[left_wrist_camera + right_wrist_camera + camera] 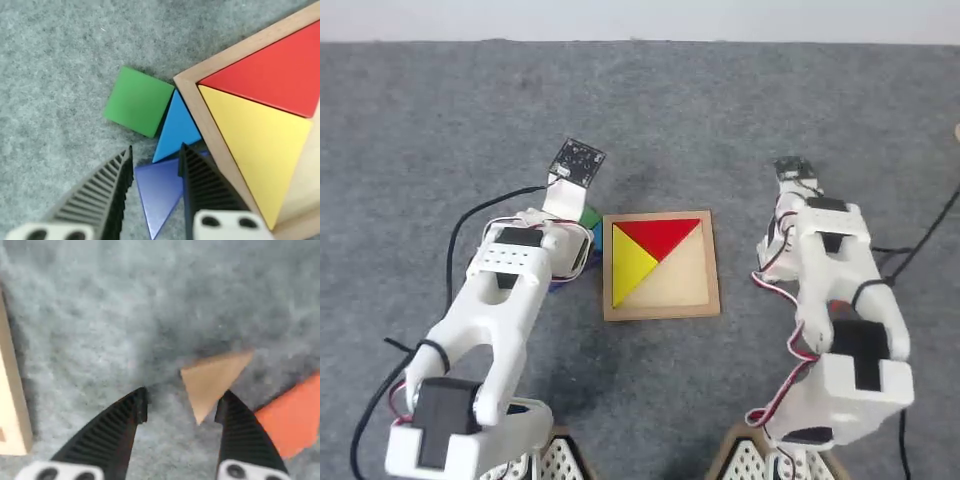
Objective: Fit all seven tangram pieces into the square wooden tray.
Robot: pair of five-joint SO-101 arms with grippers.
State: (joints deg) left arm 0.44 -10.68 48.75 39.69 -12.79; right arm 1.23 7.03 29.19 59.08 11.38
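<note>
Straddling the indigo triangle (160, 192), the left fingers (107, 192) stand spread.

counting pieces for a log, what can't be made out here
High view: the left arm covers all but a sliver of the green square beside the tray.
Right wrist view: the orange piece is cut by the edge and the right claw; shape unclear.
</note>
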